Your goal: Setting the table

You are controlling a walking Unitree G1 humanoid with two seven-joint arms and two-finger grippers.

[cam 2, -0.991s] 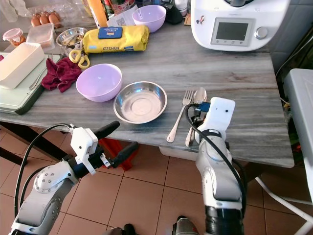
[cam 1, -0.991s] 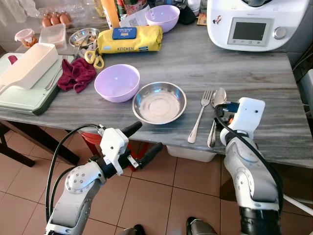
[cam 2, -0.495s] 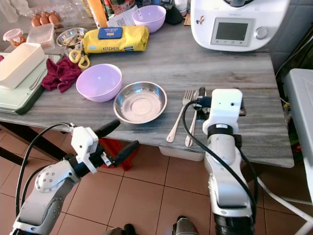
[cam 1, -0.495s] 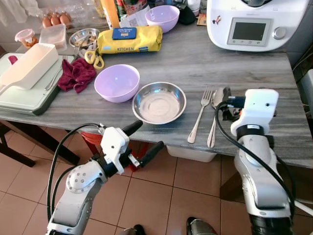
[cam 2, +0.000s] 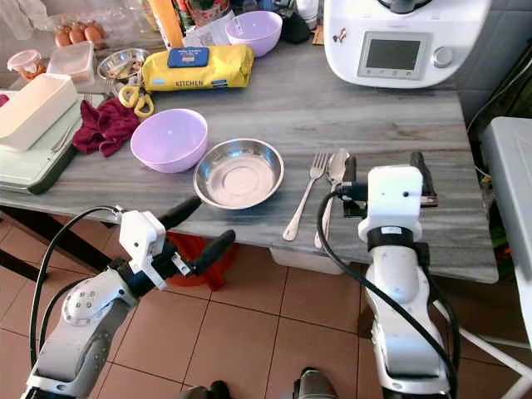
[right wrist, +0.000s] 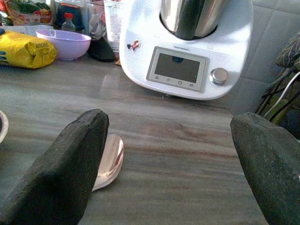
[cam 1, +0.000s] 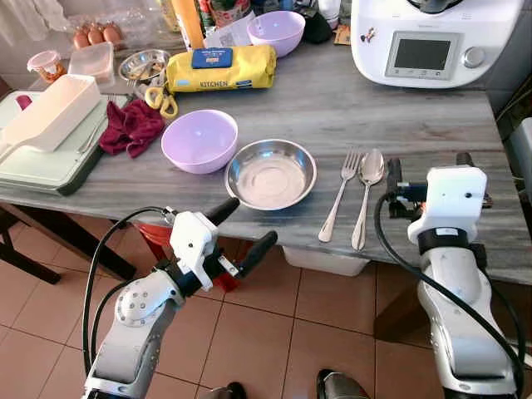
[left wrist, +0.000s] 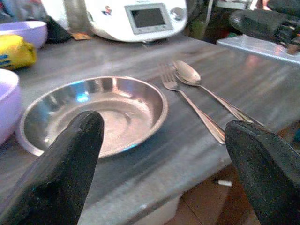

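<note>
On near edge of grey table [cam 1: 432, 125], steel bowl [cam 1: 271, 173] sat as centre of place setting, fork [cam 1: 340, 193] and spoon [cam 1: 365, 195] laid side by side just right of it, handles toward edge, ready for a diner. Right gripper [cam 1: 426, 163] hovered over table just right of spoon, fingers spread wide, holding nothing; looked like release done. Left gripper [cam 1: 241, 232] waited just in front of table edge, fingers spread, empty. Purple bowl [cam 1: 199, 140] sat touching or nearly touching steel bowl's left side.
</note>
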